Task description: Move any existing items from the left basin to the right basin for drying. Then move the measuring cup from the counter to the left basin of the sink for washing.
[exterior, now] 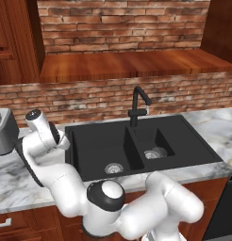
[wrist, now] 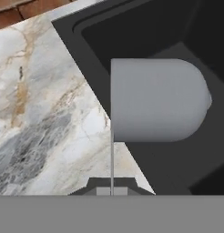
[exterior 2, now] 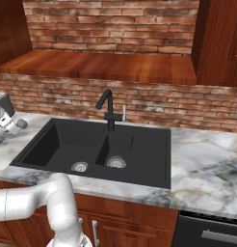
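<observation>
Judging from how things lie, the first half of the job looks done: the clear cup (exterior: 159,151) sits in the right basin (exterior: 155,136), just beside that basin's silver drain (exterior: 150,154), in the right-centre of the left base view. The left basin (exterior: 101,146) holds nothing but its own drain strainer (exterior: 113,168) at lower centre.

What remains is the second half, and it seems under way. In the hand view a grey, round-ended body, which I take to be the measuring cup (wrist: 157,100), fills the middle of the frame, lying on its side with a thin handle (wrist: 112,164) running down toward the bottom edge. It hangs over the seam where the counter (wrist: 45,118) at the left of the frame meets the black sink (wrist: 86,41) at the upper right. In the right base view a small grey shape (exterior 2: 21,124) shows at the far left edge, just beside the hand's end, over the marble and short of the sink rim.

The gripper (wrist: 112,187) shows as dark tips at the bottom of the hand view with the handle passing between them, so I judge it clamped on the cup, though the contact itself is hard to make out.

Left to do, by my reading: carry the cup over the rim, lower it into the wide basin and release it there.
</observation>
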Available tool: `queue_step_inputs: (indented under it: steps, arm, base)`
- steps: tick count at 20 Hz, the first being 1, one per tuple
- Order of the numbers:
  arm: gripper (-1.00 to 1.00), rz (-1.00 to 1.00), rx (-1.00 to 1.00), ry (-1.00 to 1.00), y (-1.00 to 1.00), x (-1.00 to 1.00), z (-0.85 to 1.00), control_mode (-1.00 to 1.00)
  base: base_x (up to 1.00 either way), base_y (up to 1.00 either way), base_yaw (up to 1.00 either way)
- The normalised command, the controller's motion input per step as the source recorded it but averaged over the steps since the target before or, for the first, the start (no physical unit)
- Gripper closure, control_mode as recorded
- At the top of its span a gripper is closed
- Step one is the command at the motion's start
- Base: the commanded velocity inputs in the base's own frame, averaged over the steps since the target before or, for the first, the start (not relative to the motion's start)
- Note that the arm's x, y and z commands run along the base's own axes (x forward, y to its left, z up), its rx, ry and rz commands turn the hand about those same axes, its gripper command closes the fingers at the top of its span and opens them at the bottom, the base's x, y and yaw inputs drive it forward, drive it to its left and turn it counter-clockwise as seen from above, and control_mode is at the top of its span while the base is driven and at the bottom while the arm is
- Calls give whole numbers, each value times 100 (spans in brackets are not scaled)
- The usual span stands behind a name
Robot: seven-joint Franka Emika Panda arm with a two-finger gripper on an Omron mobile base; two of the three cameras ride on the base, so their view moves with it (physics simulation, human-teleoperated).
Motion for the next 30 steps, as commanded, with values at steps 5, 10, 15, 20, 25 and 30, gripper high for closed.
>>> queue_step_inputs:
  steps: [5, 10, 15, 20, 25, 30]
  arm:
    - [100, -16, 0, 0, -50, -18, 7, -100]
    - [100, -16, 0, 1, -49, -3, 3, -100]
    - [100, -15, 0, 2, -50, 0, 0, -100]
    - [100, -13, 0, 2, -47, 0, 0, -100]
    - [100, -10, 0, 3, -38, 0, -7, -100]
    - [100, -9, 0, 0, -40, 0, -25, -100]
  base:
    - [0, 0, 0]
    - [0, 0, 0]
    - [0, 0, 0]
    - [0, 0, 0]
    - [0, 0, 0]
    - [0, 0, 0]
